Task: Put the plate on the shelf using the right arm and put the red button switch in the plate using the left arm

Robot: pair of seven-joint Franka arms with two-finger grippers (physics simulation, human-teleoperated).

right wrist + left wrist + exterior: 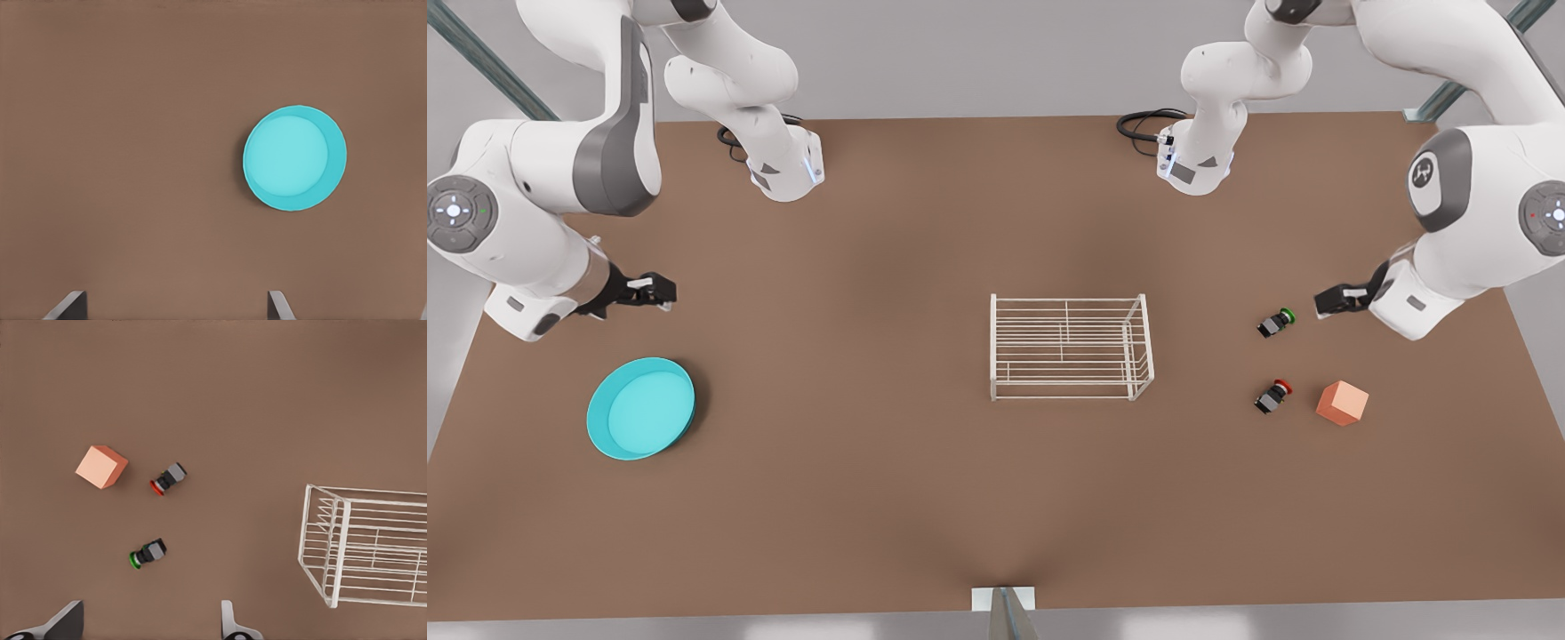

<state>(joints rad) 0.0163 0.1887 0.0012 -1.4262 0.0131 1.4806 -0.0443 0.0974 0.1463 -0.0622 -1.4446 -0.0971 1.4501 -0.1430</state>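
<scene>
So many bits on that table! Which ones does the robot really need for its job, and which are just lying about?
Needed for the job:
- the plate, turquoise, near the right gripper
- the shelf, a white wire rack mid-table
- the red button switch, near the left gripper

Just lying about:
- the green button switch
- the orange cube

No words, numbers or brand names can be read anywhere in these views. The only sign-like mark is a small emblem inside a white circle on the grey joint cover of the arm (1449, 191) at the front view's right, too small to make out as a letter or a logo. Both arms' round joint caps carry faint marks that stay unreadable.
</scene>
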